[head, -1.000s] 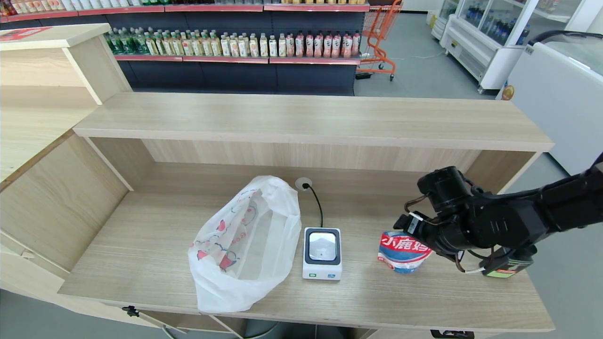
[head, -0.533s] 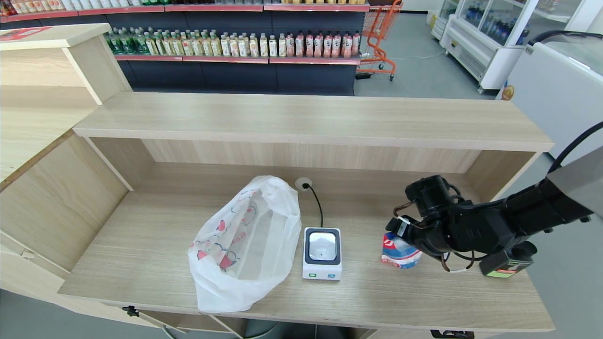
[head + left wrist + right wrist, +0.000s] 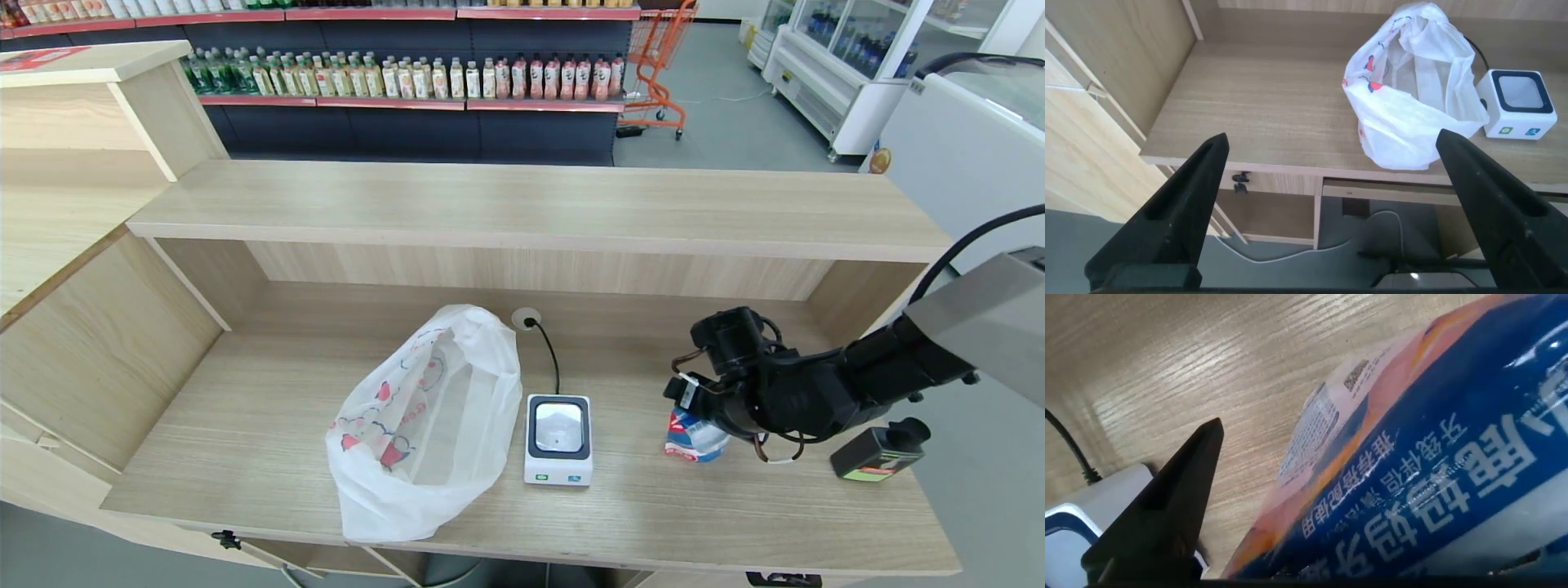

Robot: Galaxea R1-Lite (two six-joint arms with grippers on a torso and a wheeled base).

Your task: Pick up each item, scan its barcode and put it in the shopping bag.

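A blue, red and white wrapped pack (image 3: 694, 437) stands on the counter right of the scanner (image 3: 558, 438). My right gripper (image 3: 691, 406) is lowered over the pack from the right; in the right wrist view the pack (image 3: 1413, 465) lies between the jaws, with a gap of bare wood between it and one dark finger (image 3: 1159, 514), so the gripper is open. The white shopping bag (image 3: 424, 425) lies open-mouthed left of the scanner. My left gripper (image 3: 1333, 143) hangs open in front of the counter's near edge, facing the bag (image 3: 1413, 90).
A dark bottle with a green label (image 3: 878, 453) lies near the counter's right end, in front of my right arm. The scanner's cable (image 3: 547, 351) runs to a hole in the back. A raised shelf (image 3: 539, 208) overhangs the rear of the counter.
My right arm has moved left and down, closing in over the pack until it hides most of the pack. The dark bottle now shows in full. The left arm's motion cannot be judged.
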